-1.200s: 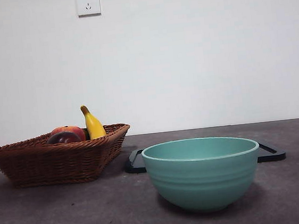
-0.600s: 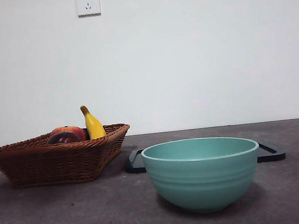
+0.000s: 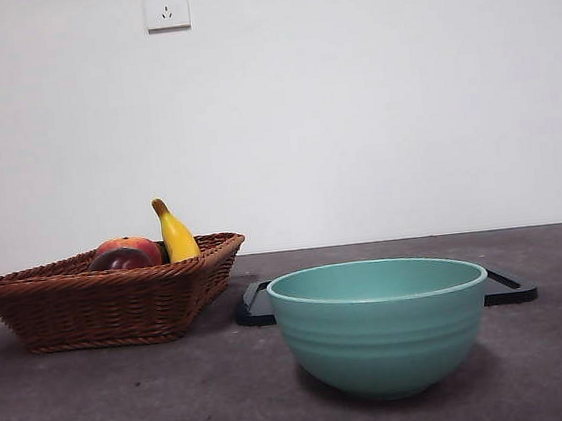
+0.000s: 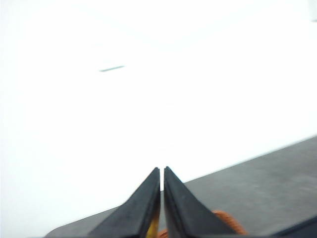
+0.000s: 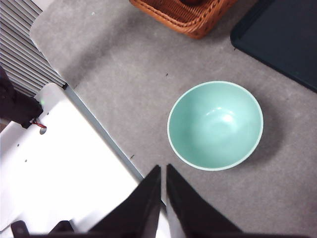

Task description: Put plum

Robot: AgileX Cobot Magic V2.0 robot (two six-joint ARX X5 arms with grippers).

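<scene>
We see our left gripper (image 4: 162,171) as two smooth matte black jaws, each a long wedge tapering to a narrow tip. Our right gripper (image 5: 163,168) looks the same: two plain black wedge-shaped jaws with flat inner faces, no markings, screws or cables visible on either pair.
</scene>
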